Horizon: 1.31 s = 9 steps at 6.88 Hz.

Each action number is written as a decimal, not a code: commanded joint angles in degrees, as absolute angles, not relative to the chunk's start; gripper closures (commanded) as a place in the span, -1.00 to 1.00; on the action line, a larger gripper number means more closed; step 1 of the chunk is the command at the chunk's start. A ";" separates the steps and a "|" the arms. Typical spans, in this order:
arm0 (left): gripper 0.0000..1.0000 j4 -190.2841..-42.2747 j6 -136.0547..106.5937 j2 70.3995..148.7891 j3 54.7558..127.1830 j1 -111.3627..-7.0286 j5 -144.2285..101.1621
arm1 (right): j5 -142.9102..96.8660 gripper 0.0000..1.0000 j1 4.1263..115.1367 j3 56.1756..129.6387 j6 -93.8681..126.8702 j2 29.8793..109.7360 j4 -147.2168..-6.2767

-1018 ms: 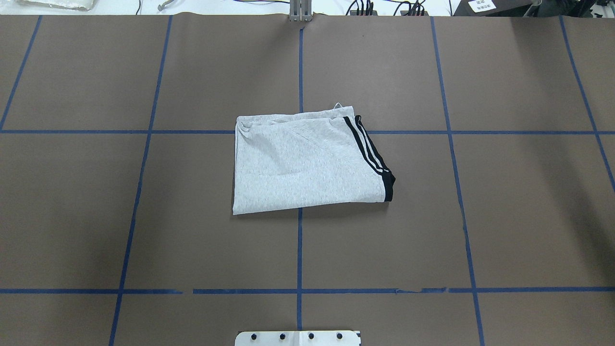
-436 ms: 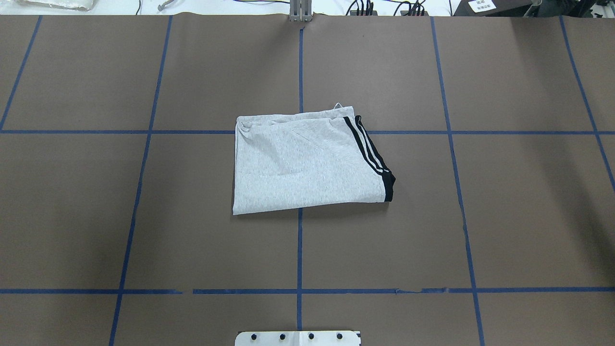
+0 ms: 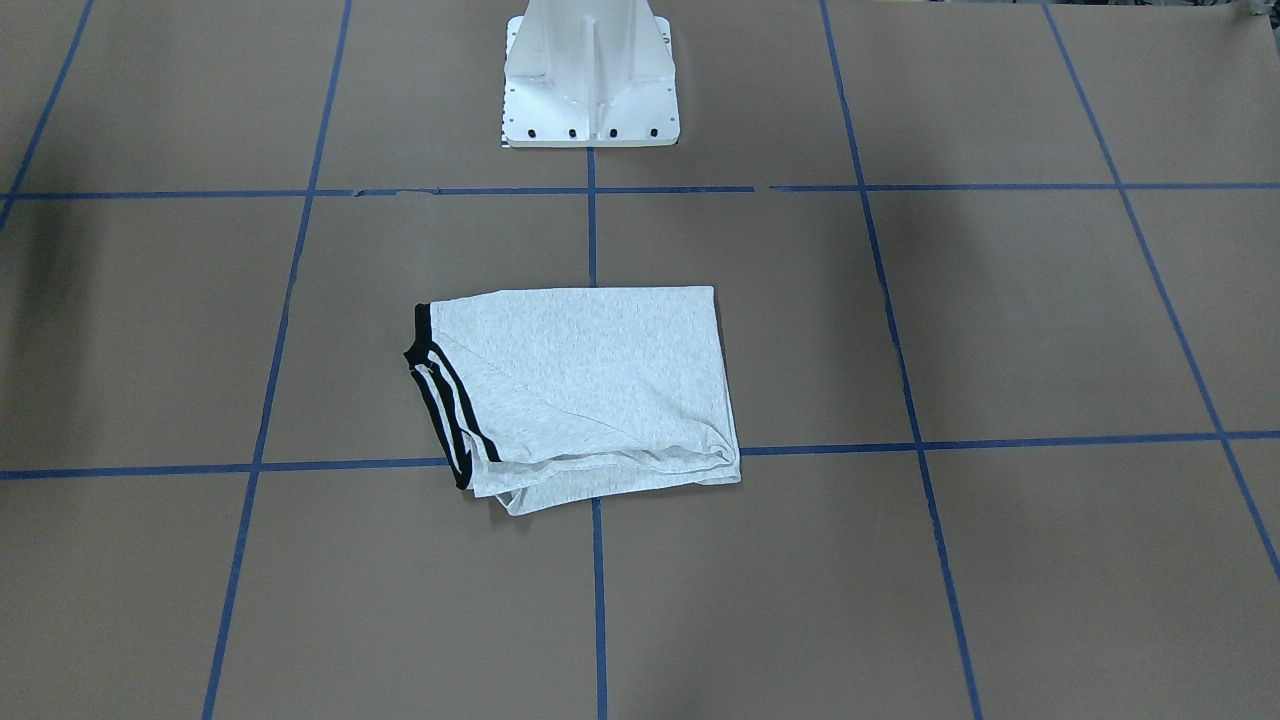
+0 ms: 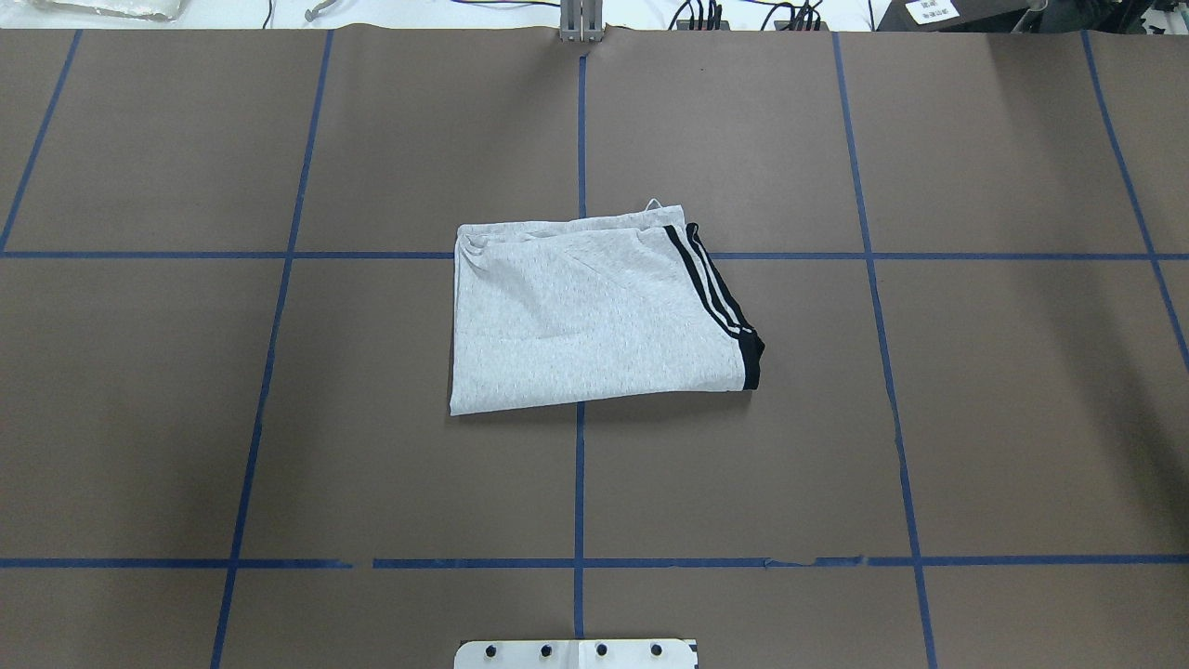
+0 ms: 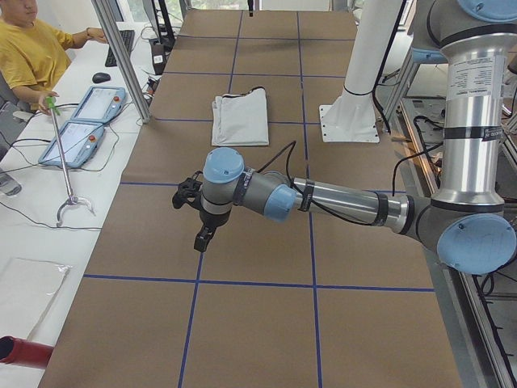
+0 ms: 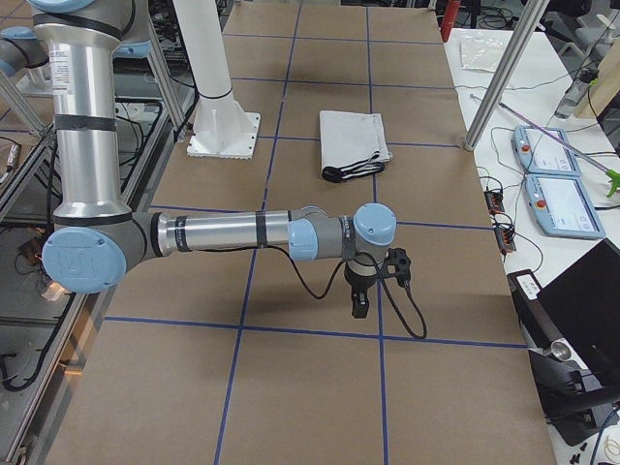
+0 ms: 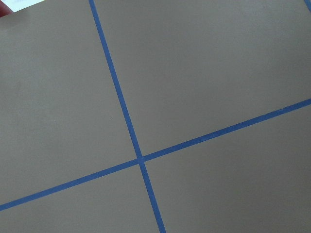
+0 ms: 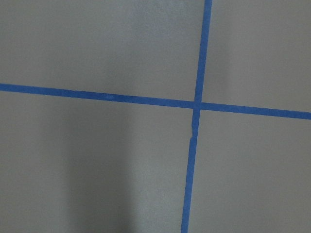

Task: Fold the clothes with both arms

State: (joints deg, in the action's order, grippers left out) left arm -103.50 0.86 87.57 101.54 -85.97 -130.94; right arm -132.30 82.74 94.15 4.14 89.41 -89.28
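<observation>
The brown paper-covered counter [image 4: 279, 418], marked into squares by blue tape lines [image 4: 580, 483], fills both fixed views. In the side views the left arm [image 5: 339, 198] and the right arm [image 6: 223, 232] each reach out level over the counter's opposite ends, well apart from the garment. The white pedestal [image 3: 590, 90] stands at the robot's edge of the counter.

The T-shirt [image 4: 576, 325] lies flat at the counter's middle, over the central tape line, its far edge across a tape crossing. It is folded into a roughly rectangular packet of light heather-grey cloth, with layered edges showing along the far side and soft creases near the far left corner. Its long axis runs from the robot's left to its right. Black-and-white stripes [image 4: 711, 288] slant along the short end that points to the robot's right, and they end in a black band at the near corner.

The left claw [image 5: 202, 238] and the right claw [image 6: 358, 302] both point down above bare counter. Whether their fingers are apart or together cannot be told. Both wrist views show brown paper and crossing tape, and the left one also a bit of a red object and white surface in its top left corner.
</observation>
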 commanded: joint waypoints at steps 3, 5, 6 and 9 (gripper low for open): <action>-0.99 -103.54 0.97 88.07 101.07 -85.87 -131.22 | -129.11 -1.00 82.44 94.13 4.13 88.86 -89.21; -0.99 -103.36 0.88 88.33 100.99 -85.87 -135.75 | -129.64 -1.00 82.44 93.87 4.30 88.77 -86.77; -0.99 -103.36 0.88 88.42 101.16 -85.87 -137.79 | -129.73 -1.00 82.44 93.69 5.96 88.77 -84.83; -0.99 -103.36 1.05 88.33 100.90 -85.87 -137.81 | -135.26 -1.00 82.44 93.95 11.25 89.12 -82.80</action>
State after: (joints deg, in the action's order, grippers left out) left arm -103.36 0.98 88.36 101.03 -85.87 -137.68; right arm -134.06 82.44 93.82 10.03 88.86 -83.39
